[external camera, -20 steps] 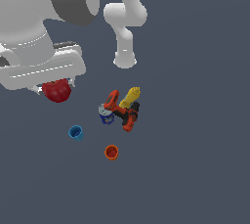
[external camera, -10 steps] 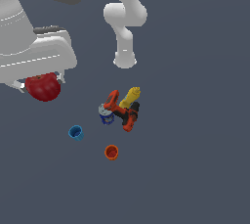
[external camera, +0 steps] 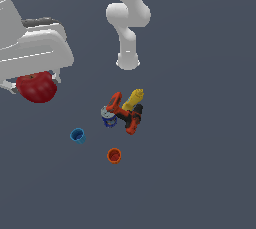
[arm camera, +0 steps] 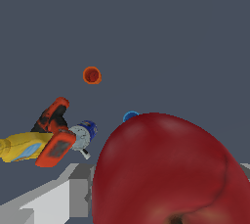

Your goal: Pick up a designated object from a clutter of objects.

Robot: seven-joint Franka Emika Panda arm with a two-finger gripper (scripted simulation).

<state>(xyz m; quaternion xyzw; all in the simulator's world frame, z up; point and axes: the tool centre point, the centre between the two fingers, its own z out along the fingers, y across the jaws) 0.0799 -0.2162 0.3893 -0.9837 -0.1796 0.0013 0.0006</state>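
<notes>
End effector closed on red apple, held clear of the surface, well apart from the drill, yellow bottle and blue can touching the drill

All I have on my screens outside the job itself is the counter, a flat, plain surface in a dark slate blue-grey. In the exterior view it runs out to the picture's edges on every side that I can follow, with the same even, matte tone from the exterior view's left to its right. In the wrist view the same counter fills the whole background, again one even colour. From here I cannot tell what it is made of
</notes>
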